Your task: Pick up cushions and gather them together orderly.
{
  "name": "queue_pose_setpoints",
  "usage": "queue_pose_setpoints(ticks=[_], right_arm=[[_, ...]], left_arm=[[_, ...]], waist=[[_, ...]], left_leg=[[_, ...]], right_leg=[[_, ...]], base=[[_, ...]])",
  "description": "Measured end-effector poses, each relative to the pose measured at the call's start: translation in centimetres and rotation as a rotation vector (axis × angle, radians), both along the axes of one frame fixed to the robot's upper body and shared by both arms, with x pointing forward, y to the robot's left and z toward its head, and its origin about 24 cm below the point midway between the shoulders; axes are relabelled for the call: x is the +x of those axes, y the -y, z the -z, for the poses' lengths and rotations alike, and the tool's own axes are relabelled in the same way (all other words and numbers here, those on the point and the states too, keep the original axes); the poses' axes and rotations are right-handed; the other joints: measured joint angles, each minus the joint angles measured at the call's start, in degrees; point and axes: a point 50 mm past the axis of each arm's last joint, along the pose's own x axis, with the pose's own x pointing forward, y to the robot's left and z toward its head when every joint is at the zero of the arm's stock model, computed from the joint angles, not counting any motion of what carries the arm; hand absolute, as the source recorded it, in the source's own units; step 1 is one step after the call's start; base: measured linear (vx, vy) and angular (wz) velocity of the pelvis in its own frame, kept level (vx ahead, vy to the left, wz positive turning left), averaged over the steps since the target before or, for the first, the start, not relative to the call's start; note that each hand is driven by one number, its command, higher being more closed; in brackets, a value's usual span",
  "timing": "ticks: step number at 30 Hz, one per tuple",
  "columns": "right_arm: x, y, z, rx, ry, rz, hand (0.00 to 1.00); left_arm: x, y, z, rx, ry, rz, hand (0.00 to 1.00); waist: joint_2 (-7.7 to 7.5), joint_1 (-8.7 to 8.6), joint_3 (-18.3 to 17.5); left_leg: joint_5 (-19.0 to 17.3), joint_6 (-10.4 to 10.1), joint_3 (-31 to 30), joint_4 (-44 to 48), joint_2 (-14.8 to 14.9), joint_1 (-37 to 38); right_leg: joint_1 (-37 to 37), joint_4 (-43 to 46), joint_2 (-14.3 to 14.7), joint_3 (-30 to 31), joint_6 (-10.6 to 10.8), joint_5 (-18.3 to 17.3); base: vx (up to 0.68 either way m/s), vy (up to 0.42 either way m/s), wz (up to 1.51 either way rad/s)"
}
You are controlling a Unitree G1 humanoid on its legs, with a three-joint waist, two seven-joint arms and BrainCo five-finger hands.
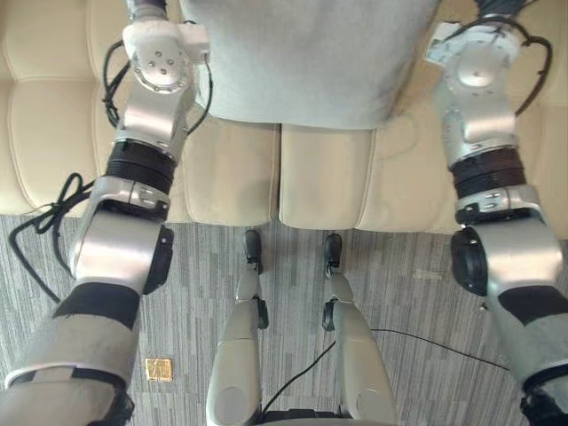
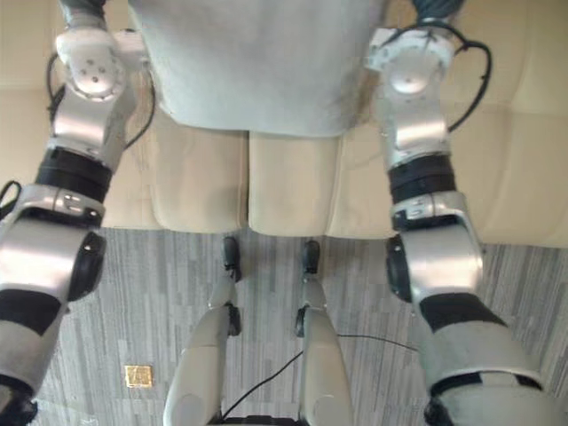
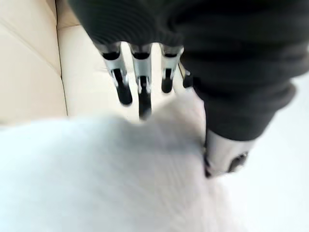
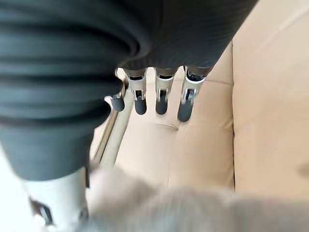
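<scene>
Between both forearms, at the far edge of the eye views, the pale grey rectangular fabric cushion (image 1: 302, 62) sits over the cream leather sofa (image 1: 231, 177). Left hand (image 3: 141, 89): fingers straight, side by side over one cushion end, thumb apart at its flank. Right hand (image 4: 161, 94): fingers straight, slightly spread, reaching past the opposite end. Open seat panels flank the cushion. Grey striped carpet (image 1: 417, 293) borders the sofa's front edge.

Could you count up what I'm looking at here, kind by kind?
Grey cushion: 1
Cream sofa: 1
Robot hands: 2, left hand and right hand
Small gold square: 1
Total: 5
</scene>
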Motion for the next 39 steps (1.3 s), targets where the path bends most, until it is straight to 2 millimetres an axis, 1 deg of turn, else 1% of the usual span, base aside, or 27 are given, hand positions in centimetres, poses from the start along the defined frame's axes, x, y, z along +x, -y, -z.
queue_pose_setpoints(ticks=[1, 4, 6, 7, 9, 11, 12, 13, 14, 15, 16, 17, 18, 19, 20, 21, 22, 23, 25, 26, 27, 28, 31, 32, 34, 37, 39], right_arm=[[-0.1, 1.2, 0.5, -0.001, -0.019, -0.002, 0.0], [-0.5, 3.7, 1.7, -0.011, -0.059, 0.008, 0.0], [-0.4, 4.3, 3.3, -0.005, -0.094, -0.005, 0.0], [-0.6, 4.6, 4.5, -0.013, -0.104, -0.016, 0.0], [-1.3, 4.9, 5.9, -0.02, -0.102, -0.025, 0.0], [-2.4, 5.3, 8.1, -0.009, -0.095, -0.033, 0.0], [-2.9, 5.4, 9.5, -0.001, -0.104, -0.037, 0.0], [-3.6, 5.5, 12.2, 0.025, -0.134, -0.044, 0.0], [-4.1, 5.6, 14.1, 0.044, -0.165, -0.04, 0.0], [-5.2, 5.5, 17.5, 0.071, -0.228, -0.031, 0.0], [-6.2, 5.2, 20.4, 0.106, -0.286, -0.027, 0.0], [-6.9, 4.9, 22.2, 0.122, -0.326, -0.027, 0.0], [-8.1, 4.2, 25.3, 0.151, -0.406, -0.028, 0.0], [-9.3, 3.5, 28.0, 0.183, -0.477, -0.03, 0.0], [-10.2, 3.0, 29.6, 0.207, -0.522, -0.027, 0.0], [-11.7, 2.3, 32.0, 0.241, -0.594, -0.019, 0.0], [-12.6, 1.7, 33.5, 0.269, -0.64, -0.023, 0.0], [-14.5, 1.0, 36.2, 0.283, -0.746, -0.015, 0.0], [-16.3, 0.5, 38.8, 0.302, -0.858, -0.005, 0.0], [-17.7, 0.2, 40.6, 0.316, -0.939, 0.0, 0.0], [-18.4, 0.1, 41.4, 0.32, -0.979, 0.001, 0.0], [-20.0, -0.1, 42.9, 0.328, -1.054, 0.007, 0.0], [-22.9, -0.3, 45.5, 0.343, -1.198, 0.012, 0.0], [-23.6, -0.4, 46.2, 0.347, -1.245, 0.014, 0.0], [-24.9, -0.8, 47.7, 0.362, -1.333, 0.006, 0.0], [-26.5, -1.3, 49.1, 0.375, -1.437, -0.018, 0.0], [-27.2, -1.6, 49.7, 0.371, -1.483, -0.028, 0.0]], left_arm=[[-0.2, -0.9, -0.2, -0.002, -0.003, 0.001, 0.0], [-0.8, -3.5, -0.7, -0.038, 0.007, -0.015, 0.0], [-0.8, -4.9, 0.9, -0.081, -0.017, -0.023, 0.0], [-0.8, -5.5, 2.5, -0.097, -0.042, -0.018, 0.0], [-1.0, -6.5, 4.9, -0.118, -0.072, -0.027, 0.0], [-1.4, -7.5, 9.0, -0.173, -0.133, -0.037, 0.0], [-1.6, -7.6, 11.1, -0.197, -0.167, -0.035, 0.0], [-2.0, -7.2, 14.7, -0.226, -0.235, -0.025, 0.0], [-2.3, -6.9, 17.0, -0.239, -0.285, -0.017, 0.0], [-3.2, -5.9, 21.1, -0.272, -0.375, 0.004, 0.0], [-4.3, -4.8, 24.7, -0.3, -0.46, 0.025, 0.0], [-5.0, -4.0, 26.8, -0.324, -0.512, 0.041, 0.0], [-6.5, -2.6, 30.2, -0.365, -0.605, 0.069, 0.0], [-7.9, -1.4, 33.0, -0.399, -0.687, 0.088, 0.0], [-8.9, -0.7, 34.6, -0.418, -0.737, 0.099, 0.0], [-10.6, 0.2, 36.9, -0.444, -0.812, 0.11, 0.0], [-12.0, 0.7, 38.5, -0.462, -0.873, 0.109, 0.0], [-14.4, 1.0, 41.0, -0.468, -0.978, 0.106, 0.0], [-16.8, 1.1, 43.5, -0.483, -1.094, 0.09, 0.0], [-18.7, 1.1, 45.1, -0.493, -1.172, 0.067, 0.0], [-19.6, 1.1, 45.9, -0.509, -1.209, 0.056, 0.0], [-21.4, 1.2, 47.3, -0.526, -1.282, 0.033, 0.0], [-24.2, 1.6, 49.2, -0.528, -1.406, 0.006, 0.0], [-25.1, 1.6, 49.8, -0.545, -1.44, -0.013, 0.0], [-26.2, 1.8, 50.5, -0.538, -1.505, -0.021, 0.0], [-26.7, 1.6, 50.9, -0.511, -1.539, -0.028, 0.0], [-27.0, 1.6, 51.1, -0.496, -1.564, -0.031, 0.0]], waist=[[0.0, 0.1, 0.0], [0.0, 0.23, 0.0], [-0.01, 0.24, 0.0], [0.01, 0.25, -0.2], [0.0, 0.22, -0.2], [0.01, 0.31, -0.3], [0.01, 0.32, -0.3], [-0.04, 0.33, -0.4], [-0.03, 0.35, -0.8], [-0.02, 0.43, -1.7], [-0.01, 0.44, -2.3], [0.03, 0.46, -2.6], [0.02, 0.5, -2.8], [0.02, 0.73, -2.8], [0.03, 0.87, -2.8], [0.03, 1.18, -3.2], [0.02, 1.32, -4.0], [0.0, 1.45, -6.2], [0.03, 1.53, -9.3], [0.07, 1.55, -11.2], [0.14, 1.55, -12.4], [0.43, 1.59, -14.6], [0.9, 1.53, -18.8], [0.89, 1.52, -19.5], [0.75, 1.52, -20.7], [0.37, 1.52, -21.6], [0.14, 1.47, -22.6]], left_leg=[[0.0, 0.0, 0.0, 0.3, 0.1, 0.1], [0.0, 0.0, 0.1, 0.8, 0.3, 0.9], [0.0, 0.0, 0.1, 0.8, 0.4, 2.6], [-0.1, 0.0, 0.1, 0.7, 0.3, 3.5], [-0.1, -0.1, 0.2, 0.4, 0.6, 4.6], [0.1, -0.1, 0.2, -0.7, 0.7, 6.0], [0.3, -0.2, 0.1, -1.2, 0.7, 6.9], [0.3, -0.2, 0.0, -1.5, 0.7, 8.3], [0.2, -0.2, 0.0, -1.7, 0.7, 8.8], [0.1, -0.3, -0.3, -2.1, 0.6, 9.6], [0.0, -0.4, -0.4, -2.3, 0.6, 10.2], [-0.1, -0.4, -0.6, -2.3, 0.6, 10.4], [-0.1, -0.4, -0.9, -2.3, 0.6, 11.2], [-0.3, -0.5, -1.0, -2.3, 0.6, 12.3], [-0.5, -0.6, -1.0, -2.3, 0.7, 13.1], [-1.2, -0.7, -0.8, -2.1, 0.7, 14.2], [-1.6, -0.6, -0.8, -2.0, 0.8, 14.9], [-2.2, -0.7, -0.5, -2.0, 0.7, 16.2], [-3.1, -0.9, -0.3, -1.5, 0.8, 17.7], [-4.3, -0.9, 0.0, -0.9, 0.8, 19.6], [-4.8, -0.8, 0.1, -0.9, 0.8, 20.7], [-5.7, -1.2, 0.1, -1.0, 0.8, 22.7], [-6.6, -1.3, 0.2, -1.1, 0.8, 25.7], [-6.8, -1.4, 0.2, -1.2, 0.8, 26.5], [-6.8, -1.5, 0.4, -1.8, 0.9, 28.1], [-6.9, -1.5, 1.1, -2.6, 1.0, 30.3], [-6.9, -1.5, 1.6, -3.3, 0.9, 31.2]], right_leg=[[0.1, 0.5, 0.0, -0.1, 0.0, 0.0], [0.6, 1.4, 0.0, -0.2, 0.1, -0.1], [2.3, 1.4, 0.0, -0.1, 0.1, -0.5], [3.4, 1.5, -0.1, -0.1, -0.1, -1.3], [4.1, 2.1, 0.1, -0.2, -0.1, -1.8], [4.7, 2.8, 0.4, -0.3, -0.2, -2.1], [5.4, 2.8, 0.5, -0.3, -0.2, -2.3], [6.7, 2.8, 0.5, -0.5, -0.3, -2.7], [7.3, 2.8, 0.5, -0.7, -0.2, -2.9], [7.9, 2.8, 0.5, -1.0, -0.1, -3.5], [8.6, 2.8, 0.4, -1.1, -0.1, -3.8], [8.9, 2.8, 0.4, -1.3, -0.2, -4.0], [9.9, 2.8, 0.4, -1.6, -0.2, -4.3], [11.0, 2.8, 0.4, -1.7, -0.2, -4.6], [11.7, 2.8, 0.4, -1.7, -0.2, -4.8], [12.9, 2.9, 0.5, -1.6, -0.2, -5.3], [13.6, 2.9, 0.5, -1.6, -0.3, -5.7], [14.7, 3.0, 0.7, -1.6, -0.3, -6.1], [16.3, 3.0, 0.7, -1.6, -0.3, -7.0], [18.1, 3.3, 0.6, -1.6, -0.3, -8.0], [19.1, 3.4, 0.6, -1.5, 0.0, -8.5], [21.1, 3.6, 0.5, -1.6, -0.1, -9.5], [23.4, 4.3, 0.4, -1.6, -0.1, -11.1], [24.1, 4.3, 0.5, -1.6, -0.1, -11.3], [25.4, 4.2, 0.6, -1.6, 0.1, -11.5], [26.7, 4.1, 0.6, -1.3, 0.1, -11.8], [27.4, 3.6, 0.6, -1.1, 0.2, -11.8]], base=[[0.0, 0.0, 0.0], [0.0, 0.0, 0.01], [-0.01, -0.007, 0.02], [-0.01, -0.02, 0.04], [-0.01, -0.03, 0.03], [-0.01, -0.017, 0.0], [0.01, -0.032, 0.03], [0.02, -0.028, 0.06], [0.03, -0.04, 0.11], [0.05, -0.043, 0.11], [0.05, -0.043, 0.12], [0.07, -0.048, 0.12], [0.06, -0.038, 0.11], [0.07, -0.044, 0.07], [0.05, -0.036, 0.0], [0.05, -0.038, -0.04], [0.06, -0.045, -0.07], [0.06, -0.036, -0.05], [0.09, -0.028, -0.07], [0.08, -0.012, -0.09], [0.1, 0.0, -0.07], [0.08, 0.004, -0.01], [0.08, -0.002, 0.0], [0.05, -0.009, -0.01], [0.04, -0.012, -0.02], [0.03, 0.0, -0.07], [0.05, 0.013, -0.12]])
